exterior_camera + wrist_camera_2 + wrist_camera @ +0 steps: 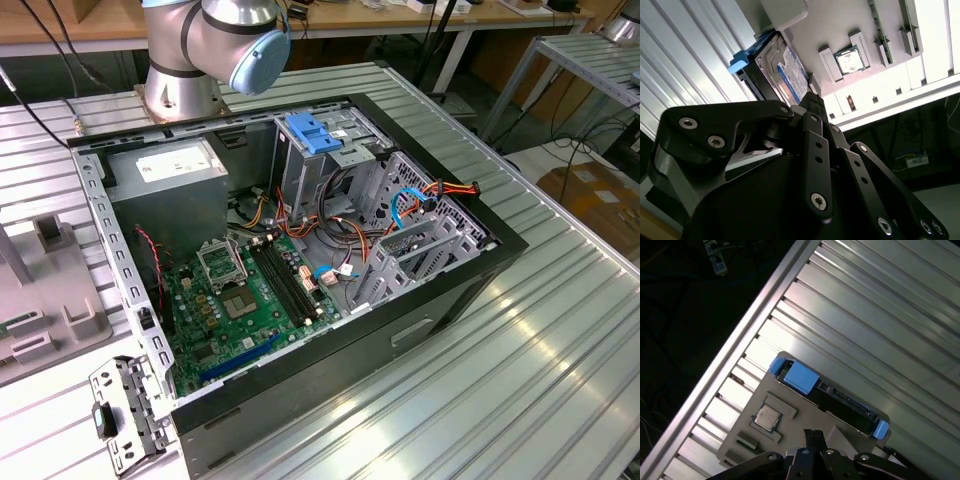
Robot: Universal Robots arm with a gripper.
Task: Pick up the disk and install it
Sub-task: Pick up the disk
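Currently disk (829, 396) sits in grey holder (802, 424) on ribbed alu table (870, 315).

Nothing printed can be read in any view. In the second wrist view, the disk (771, 70) has a white label (792, 76) with a blue band on its flat face, and the lines of print on it are too fine to make out. In the exterior view, the power supply (160, 200) inside the computer case (430, 312) has a white sticker (172, 165) on its top face, and its rows of grey print are illegible. The processor chip (850, 61) (767, 417) lies in a grey fixture tray (807, 412) in both wrist views. Any marking on its metal lid cannot be told.
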